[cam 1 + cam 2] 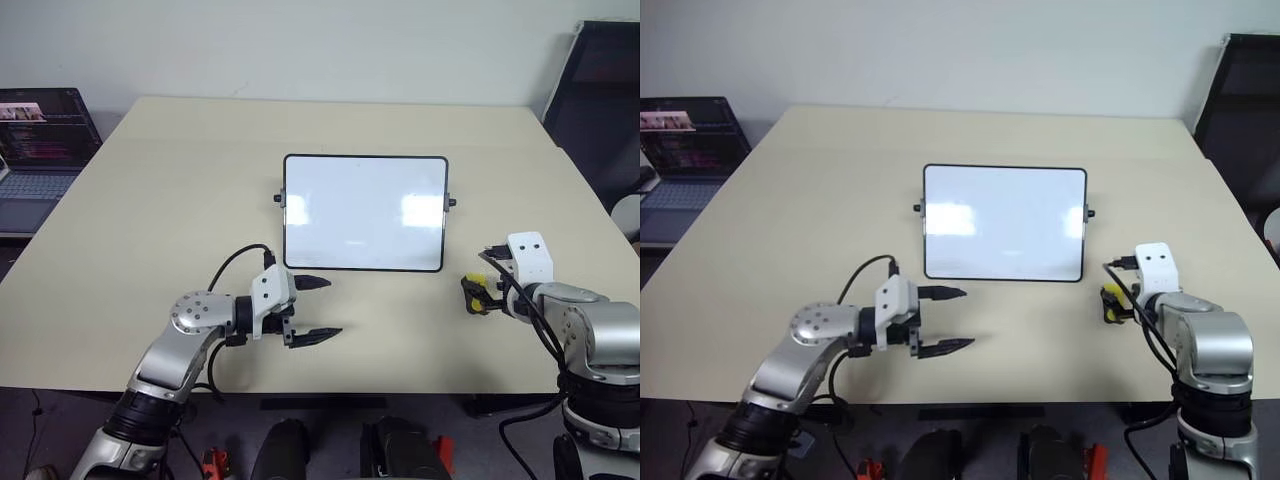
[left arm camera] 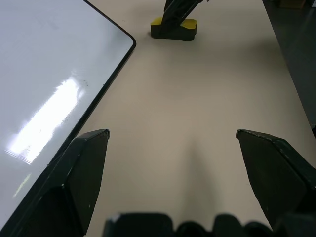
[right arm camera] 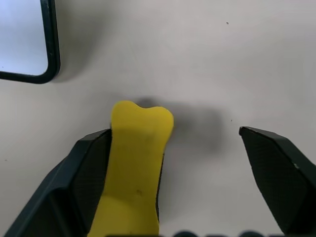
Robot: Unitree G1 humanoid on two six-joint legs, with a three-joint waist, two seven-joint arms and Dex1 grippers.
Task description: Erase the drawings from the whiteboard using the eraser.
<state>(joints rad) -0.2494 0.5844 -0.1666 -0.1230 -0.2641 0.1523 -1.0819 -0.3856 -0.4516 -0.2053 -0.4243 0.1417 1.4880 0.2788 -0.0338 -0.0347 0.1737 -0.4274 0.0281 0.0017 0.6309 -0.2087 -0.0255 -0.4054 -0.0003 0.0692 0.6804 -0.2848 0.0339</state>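
The whiteboard (image 1: 363,212) stands tilted in the middle of the table, its face plain white with glare patches; the drawings are out of view. My left gripper (image 1: 334,306) hovers open just off the board's near left corner, pointing right, with nothing between its fingers. To the right of the board, the yellow eraser (image 3: 136,168) with its black underside rests on the table. My right gripper (image 3: 174,132) stands open around it, and the eraser leans against one finger while the other finger is well apart. In the left wrist view, the eraser (image 2: 174,28) sits beyond the board's corner.
The beige table (image 1: 180,180) stretches wide around the board. An open laptop (image 1: 40,140) sits off the table's far left. A black chair (image 1: 600,100) stands at the far right. Cables run along both arms.
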